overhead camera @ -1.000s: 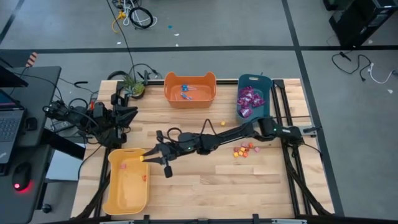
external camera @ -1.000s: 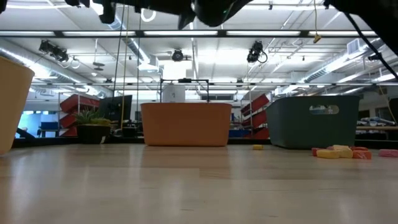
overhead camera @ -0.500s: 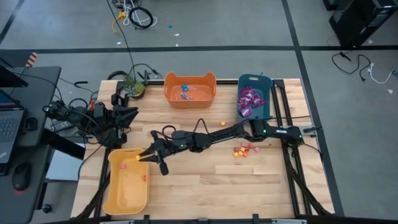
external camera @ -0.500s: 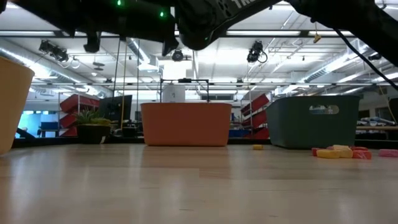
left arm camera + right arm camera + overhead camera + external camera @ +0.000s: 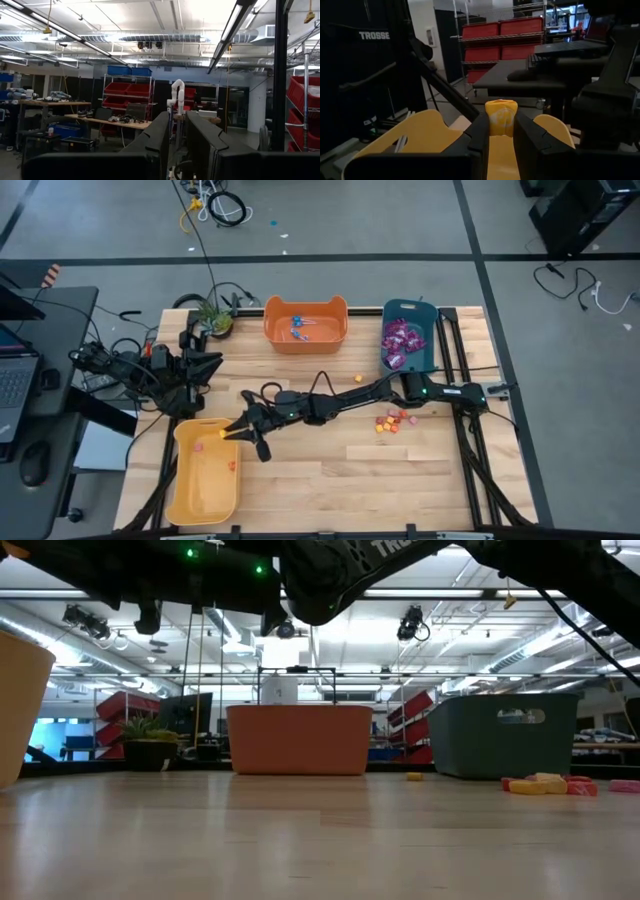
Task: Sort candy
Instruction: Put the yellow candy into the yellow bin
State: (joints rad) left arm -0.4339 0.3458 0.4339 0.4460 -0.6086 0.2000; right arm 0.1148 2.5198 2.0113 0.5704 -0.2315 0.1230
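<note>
My right gripper (image 5: pixel 228 433) reaches across the table and is shut on a small yellow candy (image 5: pixel 501 116) above the far right corner of the yellow bin (image 5: pixel 190 495). Two small pieces (image 5: pixel 231 466) lie in that bin. More small orange, red and pink candy (image 5: pixel 392 421) lies loose on the table at the right. Blue lollipops (image 5: pixel 299 326) lie in the orange bin (image 5: pixel 305 340), and purple packets (image 5: pixel 401 340) in the teal bin (image 5: pixel 424 358). My left gripper (image 5: pixel 178 145) waits, raised, at the table's left edge, a narrow gap between its fingers. My right gripper pinches the yellow candy by its two sides (image 5: pixel 492 122) between its two fingers (image 5: pixel 479 132). The fingers reach level from the table's right side. The candy stands up past the fingertips, lifted clear above the yellow bin.
One stray piece (image 5: pixel 357 378) lies between the orange and teal bins. A potted plant (image 5: pixel 212 316) stands at the far left corner. Bare wood lies along the near edge (image 5: pixel 350 490). A laptop and mouse sit on a desk left of the table.
My right gripper has carried the yellow candy toward the table's left edge and a little down, to above the yellow bin's corner, rolling slightly. It has kept still for the last half second.
</note>
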